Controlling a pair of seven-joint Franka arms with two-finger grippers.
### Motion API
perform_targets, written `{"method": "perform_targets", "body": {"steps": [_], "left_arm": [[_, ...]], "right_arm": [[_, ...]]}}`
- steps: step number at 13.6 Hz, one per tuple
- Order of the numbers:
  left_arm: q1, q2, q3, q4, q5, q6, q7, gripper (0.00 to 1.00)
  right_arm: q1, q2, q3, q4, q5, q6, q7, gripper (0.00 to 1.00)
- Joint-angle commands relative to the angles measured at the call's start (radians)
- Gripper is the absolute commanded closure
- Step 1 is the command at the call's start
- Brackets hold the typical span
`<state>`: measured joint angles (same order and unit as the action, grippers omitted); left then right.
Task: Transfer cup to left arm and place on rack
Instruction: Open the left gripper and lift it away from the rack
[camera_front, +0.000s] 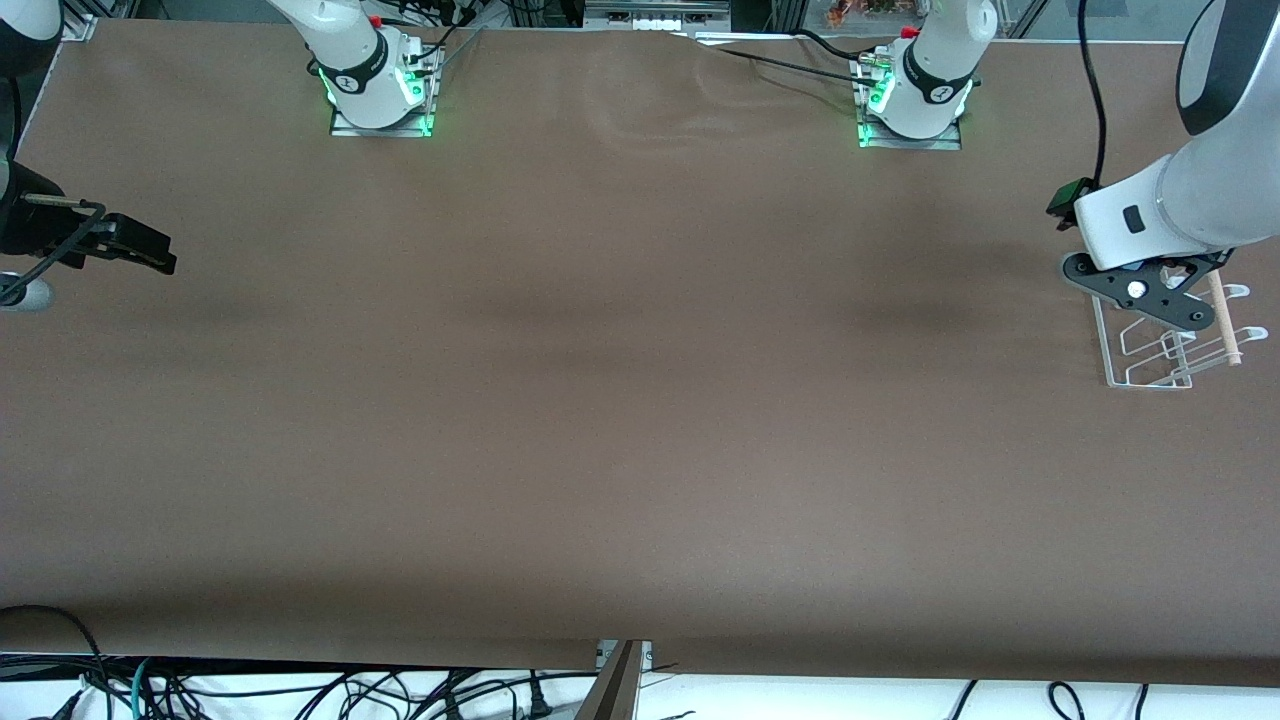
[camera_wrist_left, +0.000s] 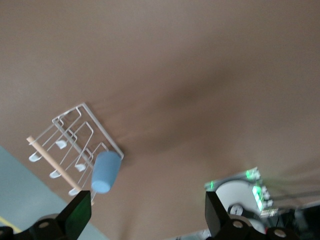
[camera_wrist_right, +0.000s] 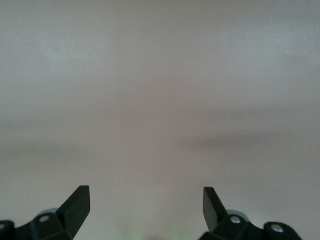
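Observation:
The light-blue cup (camera_wrist_left: 106, 171) rests tilted on a peg at one end of the white wire rack (camera_wrist_left: 75, 140), beside its wooden dowel (camera_wrist_left: 50, 161). My left gripper (camera_wrist_left: 145, 210) is open and empty, apart from the cup and above it. In the front view the left gripper (camera_front: 1150, 292) hangs over the rack (camera_front: 1150, 370) at the left arm's end of the table and hides the cup there. My right gripper (camera_front: 140, 248) waits open and empty over the right arm's end of the table; its wrist view (camera_wrist_right: 145, 200) shows only bare cloth.
Brown cloth (camera_front: 620, 400) covers the whole table. The two arm bases (camera_front: 380, 90) (camera_front: 915, 100) stand along the edge farthest from the front camera. Cables (camera_front: 300, 690) hang below the table's nearest edge.

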<state>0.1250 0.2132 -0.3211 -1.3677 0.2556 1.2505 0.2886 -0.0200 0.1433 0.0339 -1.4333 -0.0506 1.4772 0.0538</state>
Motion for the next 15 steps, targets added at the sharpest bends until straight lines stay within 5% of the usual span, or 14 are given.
{"method": "perform_targets", "body": {"steps": [1, 4, 7, 12, 15], "left_arm": [[-0.027, -0.063, 0.043, -0.059, -0.068, 0.075, -0.109, 0.00], [-0.169, -0.222, 0.276, -0.288, -0.198, 0.307, -0.151, 0.00], [-0.169, -0.360, 0.298, -0.502, -0.223, 0.522, -0.152, 0.00], [-0.174, -0.357, 0.318, -0.498, -0.174, 0.529, -0.135, 0.00], [-0.170, -0.336, 0.341, -0.466, -0.261, 0.460, -0.266, 0.00]], "right_arm": [[-0.011, -0.007, 0.009, -0.004, 0.001, 0.000, 0.014, 0.00], [-0.011, -0.007, 0.009, -0.004, 0.001, 0.000, 0.012, 0.00], [-0.011, -0.007, 0.009, -0.004, 0.003, -0.001, 0.014, 0.00], [-0.012, -0.007, 0.009, -0.004, 0.017, 0.000, 0.014, 0.00], [-0.012, -0.007, 0.008, -0.004, 0.020, 0.000, 0.014, 0.00]]}}
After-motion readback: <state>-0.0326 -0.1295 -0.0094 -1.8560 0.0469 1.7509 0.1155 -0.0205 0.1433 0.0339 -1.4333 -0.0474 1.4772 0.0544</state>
